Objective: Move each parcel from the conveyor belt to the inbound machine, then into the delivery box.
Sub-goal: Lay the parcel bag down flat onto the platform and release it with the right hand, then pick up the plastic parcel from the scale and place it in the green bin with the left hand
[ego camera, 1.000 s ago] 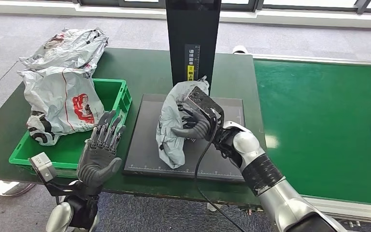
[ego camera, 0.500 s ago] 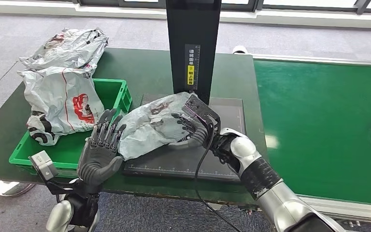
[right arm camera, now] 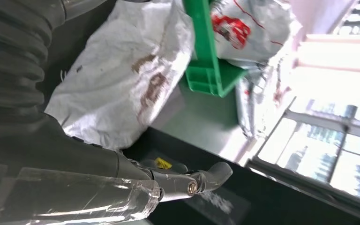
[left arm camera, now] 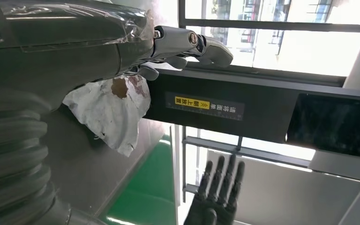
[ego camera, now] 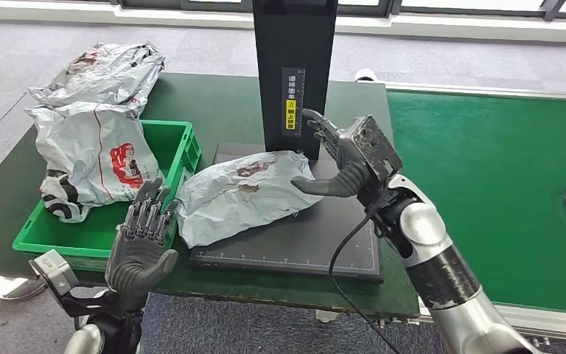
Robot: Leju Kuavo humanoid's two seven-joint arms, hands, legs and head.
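The grey parcel (ego camera: 242, 193) lies flat on the inbound machine's black scan plate (ego camera: 339, 243), its long axis running left to right, its left end overhanging toward the green delivery box (ego camera: 103, 234). The left hand (ego camera: 141, 247), released with fingers spread, waits just beside that end; the right hand (ego camera: 343, 158), also released, hovers by the parcel's right end.

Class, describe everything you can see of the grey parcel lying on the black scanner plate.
The parcel is a crumpled grey plastic mailer bag with brownish smudges on top. It lies flat on the scanner plate, its left end overhanging the plate's edge toward the green crate. The right hand is open at its right end, thumb near it; contact is unclear.
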